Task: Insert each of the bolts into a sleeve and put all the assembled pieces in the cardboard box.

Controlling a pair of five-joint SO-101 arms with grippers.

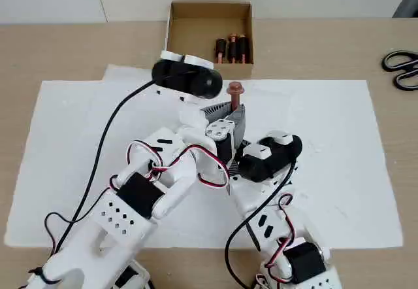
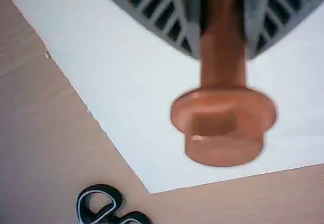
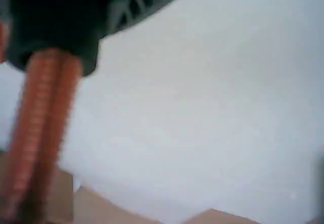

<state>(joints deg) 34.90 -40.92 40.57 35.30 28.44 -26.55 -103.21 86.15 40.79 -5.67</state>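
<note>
**Bolt held tight, box not far off**

From up high, the left gripper [image 1: 228,112] is over the white paper [image 1: 78,145]. The orange bolt [image 1: 235,93] pokes out past its tips, head first. The cardboard box [image 1: 171,34] sits well beyond the gripper, with three finished pieces [image 1: 232,48] inside. The right arm [image 1: 268,155] is close beside the left gripper.

From the left wrist, the grey fingers [image 2: 188,16] pinch the bolt's stem from both sides. The wide head hangs free just past the tips. Far beyond it, black scissors [image 2: 109,209] lie on the table.

From the right wrist, a dark sleeve [image 3: 50,26] sits right by the right gripper [image 3: 96,21]. Orange thread [image 3: 40,133] sticks out of the sleeve. I cannot tell if this gripper is squeezing or loose.

I think the bolt is light, hard plastic. It should not bend or break easily. The smooth stem behind the head seems the best place to hold it. That leaves the bumpy thread free for the sleeve.
</note>
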